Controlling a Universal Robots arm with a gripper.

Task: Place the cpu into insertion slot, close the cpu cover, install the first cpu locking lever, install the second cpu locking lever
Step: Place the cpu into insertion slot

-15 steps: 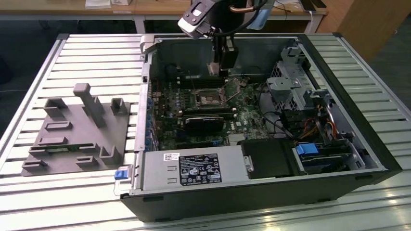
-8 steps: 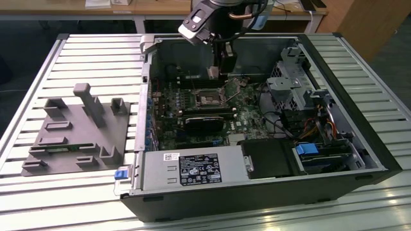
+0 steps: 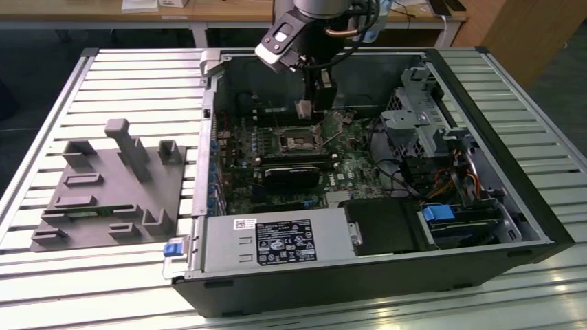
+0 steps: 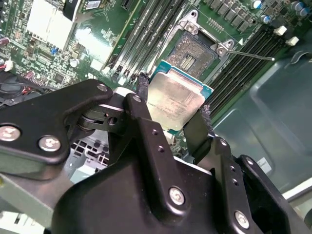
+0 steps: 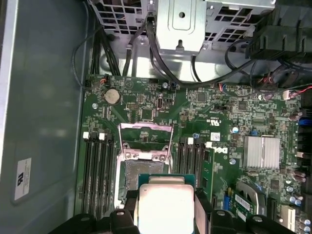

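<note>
My gripper (image 4: 173, 105) is shut on the cpu (image 4: 176, 99), a flat square chip with a pale silver top and a green edge, pinched between two black fingers (image 4: 142, 92). It hangs tilted above the motherboard, short of the insertion slot (image 4: 197, 50), whose dark pin field lies bare inside a silver rim. In the first wrist view the cpu (image 5: 165, 204) overlaps one edge of the insertion slot (image 5: 130, 171), and the cpu cover (image 5: 146, 140) is swung open beyond it. A thin locking lever (image 4: 253, 56) sticks out beside the slot. In the exterior view the gripper (image 3: 310, 104) hovers over the insertion slot (image 3: 299, 142).
The open computer case (image 3: 513, 206) lies on a slatted table. Black memory slots (image 5: 97, 168) flank the socket. A black rectangular block (image 3: 291, 175), a power supply (image 3: 271, 242) and a drive cage (image 3: 413, 117) crowd the case. A grey fixture (image 3: 110, 185) sits at the exterior view's left.
</note>
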